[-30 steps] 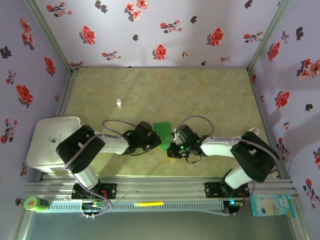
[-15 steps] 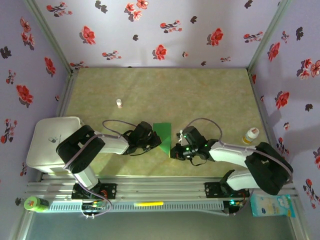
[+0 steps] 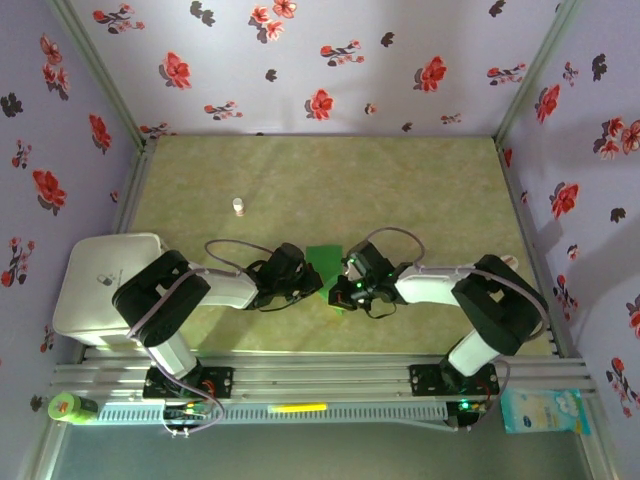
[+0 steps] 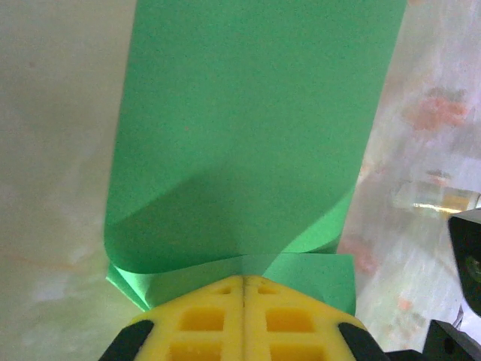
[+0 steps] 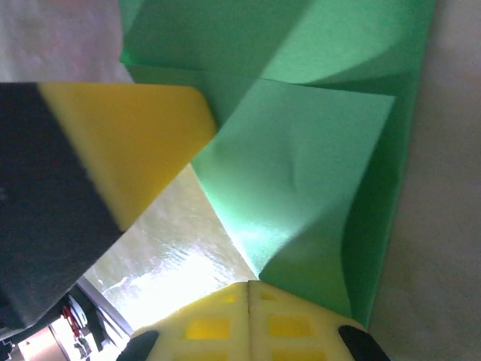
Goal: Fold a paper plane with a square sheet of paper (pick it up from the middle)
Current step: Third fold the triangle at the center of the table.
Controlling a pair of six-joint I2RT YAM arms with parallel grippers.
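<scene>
left hand [image 4: 244, 301] shut, pads clamped on near edge of square sheet of paper [image 4: 248, 135] | right hand [image 5: 252, 308] shut, clamped on a folded corner | sheet is held between both hands over near-middle tabletop [image 3: 420, 190], doubled over, layers curled | progress judged early: no dart shape, most folds left | small white bottle [image 3: 238, 206] stands farther back

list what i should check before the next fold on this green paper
1. left gripper shut on the green paper sheet: ok
2. right gripper shut on the sheet's folded corner: ok
3. sheet creased flat: not ok, it bows up between the two grips
4. grippers not touching each other: cannot tell, they sit very close
5. white bottle well away from the sheet: ok
</scene>
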